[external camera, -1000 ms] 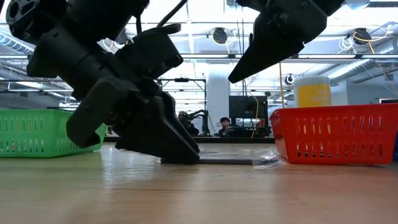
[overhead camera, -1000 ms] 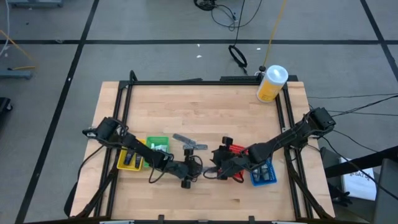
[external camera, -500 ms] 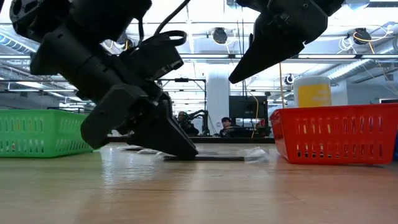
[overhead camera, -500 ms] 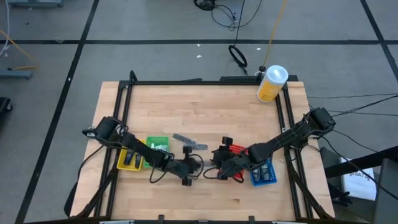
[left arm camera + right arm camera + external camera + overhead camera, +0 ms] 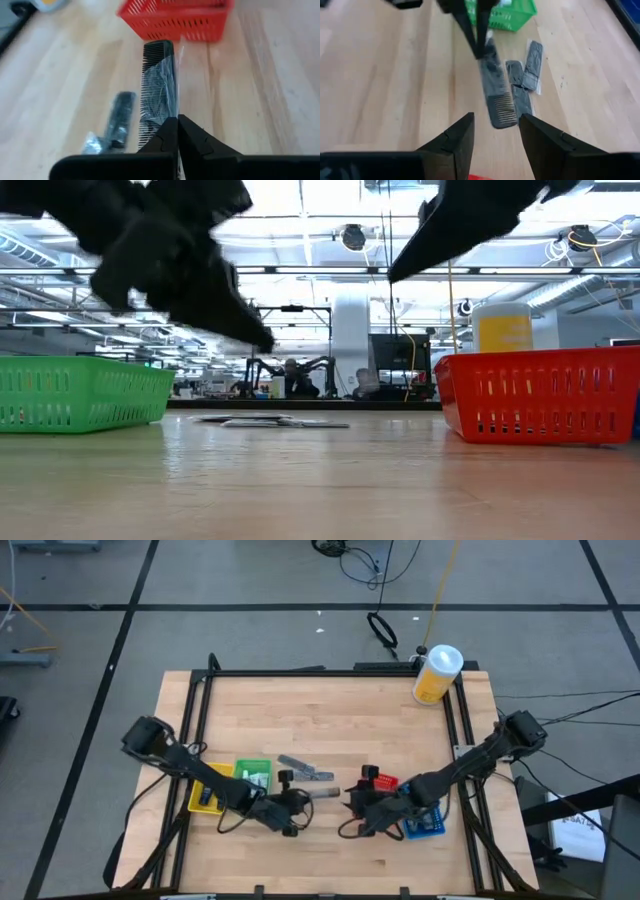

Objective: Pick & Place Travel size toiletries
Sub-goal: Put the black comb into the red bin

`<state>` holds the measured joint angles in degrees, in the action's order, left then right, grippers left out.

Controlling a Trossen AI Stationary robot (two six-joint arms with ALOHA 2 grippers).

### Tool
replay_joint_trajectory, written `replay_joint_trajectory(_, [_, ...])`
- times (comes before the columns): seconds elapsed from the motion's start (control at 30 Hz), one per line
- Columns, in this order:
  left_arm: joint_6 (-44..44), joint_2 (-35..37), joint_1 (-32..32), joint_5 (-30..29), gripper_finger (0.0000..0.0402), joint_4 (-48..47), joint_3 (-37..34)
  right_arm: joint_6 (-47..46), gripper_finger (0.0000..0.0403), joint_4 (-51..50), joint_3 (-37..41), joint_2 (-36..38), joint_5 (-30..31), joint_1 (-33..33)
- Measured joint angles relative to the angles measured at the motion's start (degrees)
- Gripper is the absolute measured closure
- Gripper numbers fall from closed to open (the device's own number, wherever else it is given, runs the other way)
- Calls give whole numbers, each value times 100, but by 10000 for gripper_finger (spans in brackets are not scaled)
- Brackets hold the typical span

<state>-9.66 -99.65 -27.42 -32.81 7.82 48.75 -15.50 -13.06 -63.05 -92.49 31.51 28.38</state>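
**Left gripper pinches a wrapped comb above the table**

While the right gripper [image 5: 492,137] hangs with its two dark fingers spread and nothing between them, the left gripper [image 5: 177,131] has its fingertips pressed together on the end of a black comb in a clear wrapper [image 5: 159,90]. In the left wrist view the comb runs straight out from the closed tips toward the red bin [image 5: 176,20], its teeth along one side. The right wrist view shows the same comb [image 5: 496,85] hanging from the left fingers [image 5: 470,30], with two more wrapped dark packets [image 5: 526,75] lying flat on the wood just beside it and the green bin [image 5: 512,12] beyond.

From above, the left arm reaches from the table's left edge across the yellow bin [image 5: 205,798] and green bin [image 5: 253,775] to the front middle of the table [image 5: 330,710], the gripper [image 5: 290,810] low there. The right arm comes in from the right edge over the blue bin [image 5: 425,823], its gripper [image 5: 365,820] near the red bin and close to the left one. Grey packets [image 5: 306,769] lie on the wood between the green and red bins. A yellow canister with a white lid [image 5: 437,674] stands at the far right corner.
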Motion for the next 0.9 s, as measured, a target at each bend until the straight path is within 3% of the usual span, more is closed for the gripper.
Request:
replay_joint_trajectory(0.13, [0, 354, 76, 77, 400, 245, 9, 256, 255, -141, -2, 277, -9, 138])
replay_joint_trajectory(0.33, [2, 404, 436, 997, 400, 964, 11, 1565, 255, -139, -2, 266, -116, 174])
replay_joint_trajectory(0.47, [-225, 404, 648, 1212, 400, 1029, 11, 2300, 253, -128, -2, 166, -400, 67])
replay_joint_trajectory(0.77, [-357, 404, 835, 1529, 400, 1068, 11, 3531, 176, -23, 23, -24, -56, -258])
replay_joint_trajectory(0.9, [-387, 404, 833, 1536, 398, 1091, 13, 4041, 181, 322, 160, -297, 71, -358])
